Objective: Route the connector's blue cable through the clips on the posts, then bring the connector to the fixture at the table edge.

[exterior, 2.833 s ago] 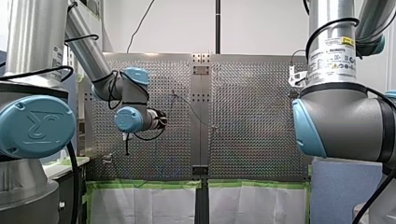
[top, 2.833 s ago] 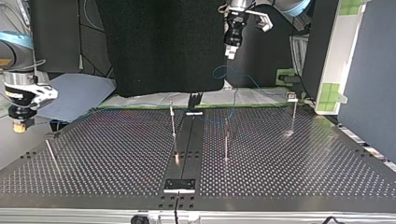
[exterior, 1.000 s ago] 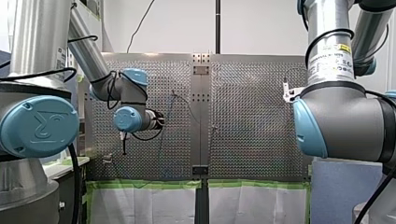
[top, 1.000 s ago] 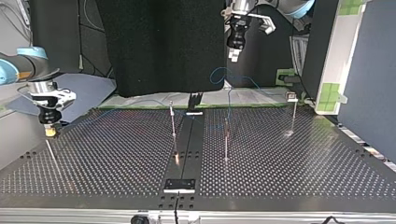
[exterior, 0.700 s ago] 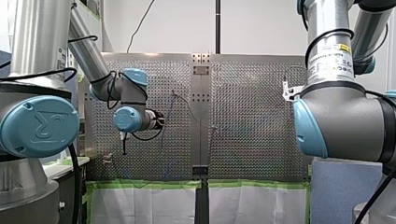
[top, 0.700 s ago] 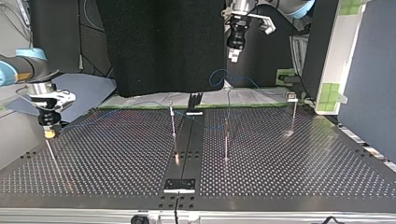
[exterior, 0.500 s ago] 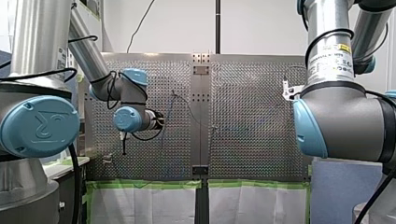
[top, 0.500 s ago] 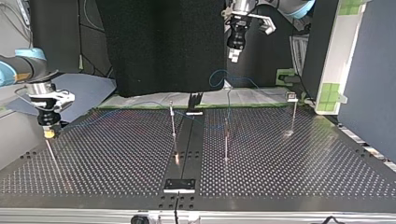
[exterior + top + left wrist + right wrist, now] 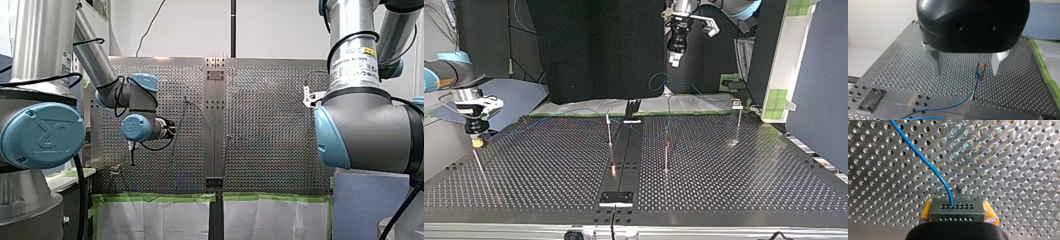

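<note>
Lowered since earlier, right gripper (image 9: 958, 214) clamps dark, hole-studded connector (image 9: 956, 208); left gripper (image 9: 968, 68) gapes.

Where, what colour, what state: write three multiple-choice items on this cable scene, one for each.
1. Where is the connector?
A. lying loose
B. between my right gripper's pads
C. out of sight

2. What colour is the cable that leaves the connector?
A. red
B. white
C. blue

3. How is my left gripper?
A. open, holding nothing
B. shut on the cable
C. shut on the connector

Key:
1 B: the right wrist view shows the connector clamped between the yellow pads.
2 C: a blue line runs out of the connector's face over the perforated plate.
3 A: in the left wrist view the fingers stand wide apart and nothing touches them.
</note>
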